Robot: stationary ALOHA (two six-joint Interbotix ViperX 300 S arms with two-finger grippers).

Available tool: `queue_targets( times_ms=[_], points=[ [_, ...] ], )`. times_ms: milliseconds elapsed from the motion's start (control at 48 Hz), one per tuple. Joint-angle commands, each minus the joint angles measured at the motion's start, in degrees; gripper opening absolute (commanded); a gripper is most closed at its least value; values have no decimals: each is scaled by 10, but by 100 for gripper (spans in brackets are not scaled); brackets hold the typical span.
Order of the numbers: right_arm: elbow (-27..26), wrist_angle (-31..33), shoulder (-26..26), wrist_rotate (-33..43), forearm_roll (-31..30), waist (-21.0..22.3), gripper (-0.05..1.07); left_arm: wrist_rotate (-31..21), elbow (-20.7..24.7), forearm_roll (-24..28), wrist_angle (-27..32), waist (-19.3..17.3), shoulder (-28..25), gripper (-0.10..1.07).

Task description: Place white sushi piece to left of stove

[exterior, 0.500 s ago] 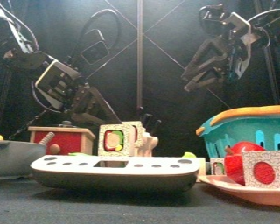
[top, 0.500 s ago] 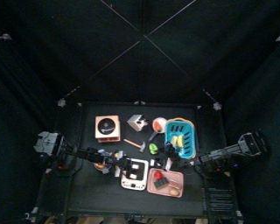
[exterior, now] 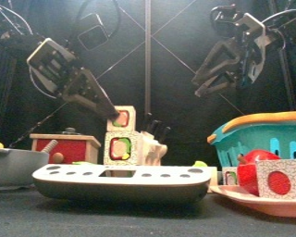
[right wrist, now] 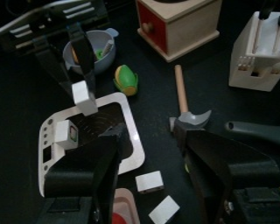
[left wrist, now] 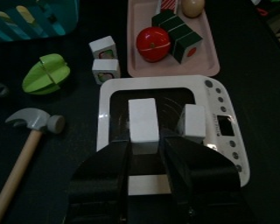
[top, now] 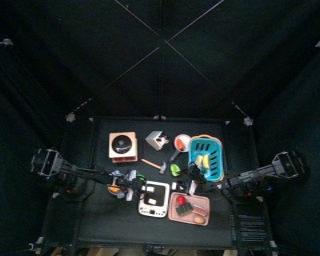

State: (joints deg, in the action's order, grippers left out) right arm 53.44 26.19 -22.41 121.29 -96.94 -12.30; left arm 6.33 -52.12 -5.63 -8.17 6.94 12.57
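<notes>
The stove (top: 153, 197) is a flat white panel with black markings at the table's front middle; it also shows in the front view (exterior: 119, 178) and the left wrist view (left wrist: 119, 94). My left gripper (left wrist: 149, 145) hangs over it, shut on the white sushi piece (left wrist: 143, 121), a tiny white block held clear above the stove in the front view (exterior: 122, 118). A second small white block (left wrist: 192, 122) lies on the stove by its knob edge. My right gripper (right wrist: 160, 162) is open and empty, raised at the right (exterior: 231, 65).
A pink tray (top: 192, 208) with a red ball (left wrist: 153, 41) lies right of the stove, with a teal basket (top: 207, 157) behind it. An orange box (top: 123, 145), a toy hammer (left wrist: 25, 140), a green piece (left wrist: 43, 72), a grey bowl (right wrist: 94, 48) and two multicoloured pieces (left wrist: 104, 57) lie around.
My left gripper has risen from behind the stove, and the white piece now hangs in it above the panel. The right arm has not moved.
</notes>
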Motion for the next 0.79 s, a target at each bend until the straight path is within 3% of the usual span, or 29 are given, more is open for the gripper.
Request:
queue_targets(
  times_ms=[0, 167, 354, 562, 771],
  points=[
    [-6, 2, -5, 0, 4, 1, 84, -1, -1, -44, 4, 14, 33, 56],
    [-9, 2, -7, -4, -6, 4, 84, -1, -24, -128, 6, 47, 62, 56],
    [-10, 2, -5, 1, -5, 13, 84, 0, -39, -188, 29, 84, 101, 56],
    [-23, 4, 11, 5, 24, 11, 84, -1, -6, -168, 157, 85, 140, 56],
    [-55, 4, 57, 3, 39, 10, 84, -5, 39, -89, 249, 79, 140, 55]
  ],
)
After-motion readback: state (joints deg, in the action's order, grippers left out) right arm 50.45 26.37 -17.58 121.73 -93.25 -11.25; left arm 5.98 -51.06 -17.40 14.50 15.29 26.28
